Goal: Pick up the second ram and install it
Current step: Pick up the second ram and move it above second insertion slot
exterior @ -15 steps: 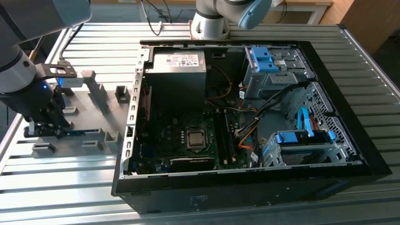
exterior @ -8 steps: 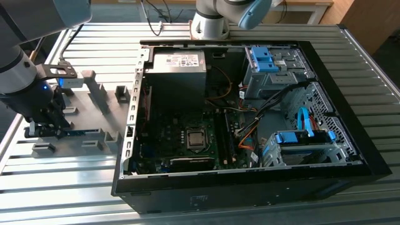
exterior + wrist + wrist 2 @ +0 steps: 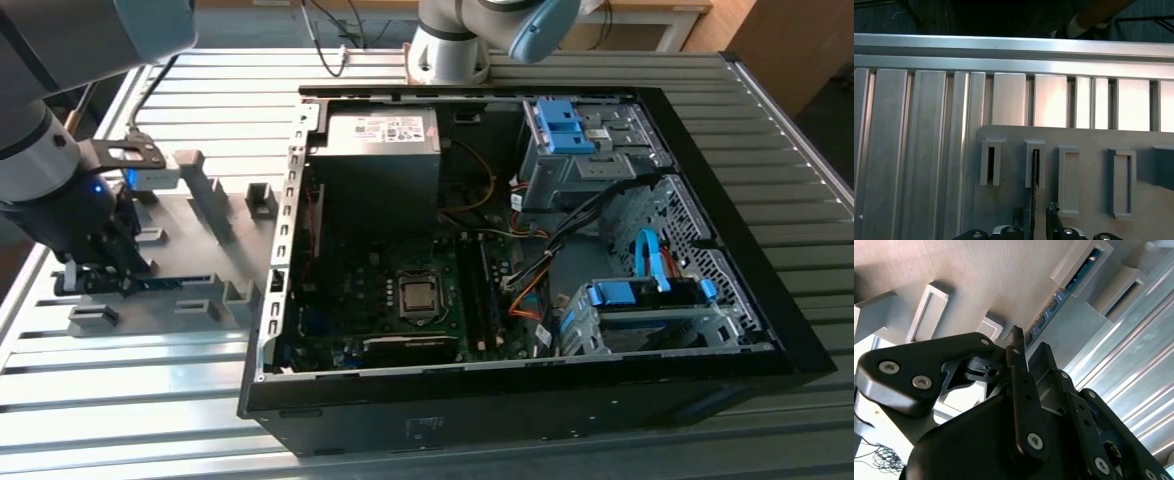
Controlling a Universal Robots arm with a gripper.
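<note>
- On the grey fixture plate [image 3: 180, 255], at the exterior view's left of the open PC case [image 3: 534, 405], your second ram [image 3: 180, 281] is standing on edge in its slotted fixture blocks [image 3: 1081, 262]. In the second wrist view you can see the blue board and its dark chips [image 3: 1053, 304] running out of the slot towards the fingers.
- The gripper [image 3: 1035, 212] is down right over it. In the first wrist view the ram's thin edge [image 3: 1033, 170] runs straight between the two fingertips [image 3: 1017, 214].
- The fingers look spread, one on each side of the stick with a sliver of gap both sides. So it's straddling, not pinching, as far as I can tell.
- Progress-wise, I'd call this very early. The approach and line-up look done, but the grab isn't made and the stick isn't lifted out of the blocks.
- Everything on the case side is not yet done: the carry over to the motherboard [image 3: 387, 265] and the seating in the memory slots [image 3: 477, 290] beside the CPU socket [image 3: 418, 297].
- I can't tell from the exterior view whether another stick sits in those slots.
</note>
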